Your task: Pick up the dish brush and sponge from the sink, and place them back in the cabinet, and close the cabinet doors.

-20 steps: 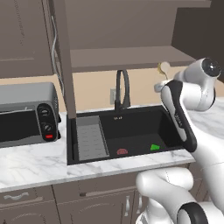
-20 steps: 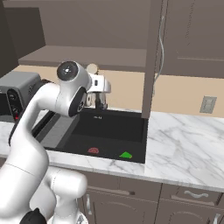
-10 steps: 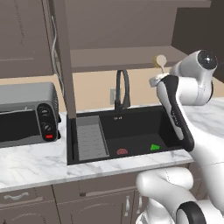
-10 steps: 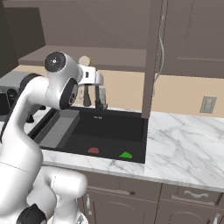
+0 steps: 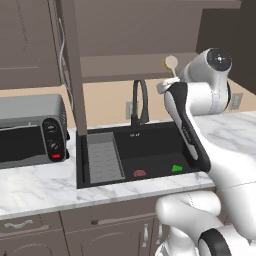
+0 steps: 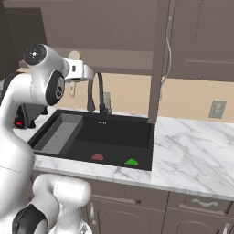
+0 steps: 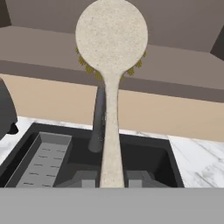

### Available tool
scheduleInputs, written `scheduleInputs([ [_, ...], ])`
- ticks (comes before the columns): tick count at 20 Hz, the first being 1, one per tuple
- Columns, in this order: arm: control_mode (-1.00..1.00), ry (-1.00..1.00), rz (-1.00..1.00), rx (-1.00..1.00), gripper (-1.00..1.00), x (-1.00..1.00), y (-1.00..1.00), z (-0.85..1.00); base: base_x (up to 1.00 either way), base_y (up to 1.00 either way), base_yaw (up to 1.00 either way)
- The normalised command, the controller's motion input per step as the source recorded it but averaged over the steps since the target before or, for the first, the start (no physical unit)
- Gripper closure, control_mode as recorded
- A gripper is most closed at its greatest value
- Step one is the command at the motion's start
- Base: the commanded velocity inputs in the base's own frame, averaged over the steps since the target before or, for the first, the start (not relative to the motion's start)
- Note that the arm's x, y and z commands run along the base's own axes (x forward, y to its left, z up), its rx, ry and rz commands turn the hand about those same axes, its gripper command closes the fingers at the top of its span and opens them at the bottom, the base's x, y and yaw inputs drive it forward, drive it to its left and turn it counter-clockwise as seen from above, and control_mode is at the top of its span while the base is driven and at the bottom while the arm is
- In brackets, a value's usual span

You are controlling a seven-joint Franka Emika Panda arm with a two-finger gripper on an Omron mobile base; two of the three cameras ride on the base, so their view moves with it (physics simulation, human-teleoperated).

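Note:
My gripper (image 7: 111, 179) is shut on the thin pale handle of the dish brush (image 7: 111, 33), which stands upright with its round cream head level with the cabinet (image 7: 175, 59) shelf. From the left base view the brush (image 5: 171, 62) pokes up above the gripper (image 5: 172, 83), high over the sink's (image 5: 150, 142) right half. The green sponge (image 5: 176, 168) lies on the basin floor at front right, also seen from the other side (image 6: 131, 162). One tall cabinet door (image 5: 74, 75) stands open, edge-on, left of the sink.
A black arched faucet (image 5: 140, 102) rises behind the basin, just below the brush. A grey ribbed tray (image 5: 104, 159) fills the sink's left end, with a red drain (image 5: 140, 173) near the sponge. A toaster oven (image 5: 30, 130) sits on the marble counter (image 6: 196, 151) to the left.
The hand has risen with the dish brush, from just above the sink's back edge up to the level of the cabinet shelf. The sponge has not moved.

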Motion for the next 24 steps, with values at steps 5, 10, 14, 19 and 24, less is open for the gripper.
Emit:
scheduleInputs([
  [5,-1.00,0.00,0.00,-0.01,1.00,0.02,0.20,0.27,0.00,0.00,0.00],
  [10,-1.00,0.00,0.00,0.00,1.00,0.17,0.06,0.21,0.00,0.00,0.00],
  [14,-1.00,0.00,0.00,0.00,1.00,0.18,0.01,0.08,0.00,0.00,0.00],
  [19,-1.00,-0.01,0.00,0.00,1.00,0.29,0.00,0.00,0.00,0.00,0.00],
  [24,-1.00,0.00,0.00,0.00,1.00,0.35,0.03,0.02,0.00,0.00,0.00],
])
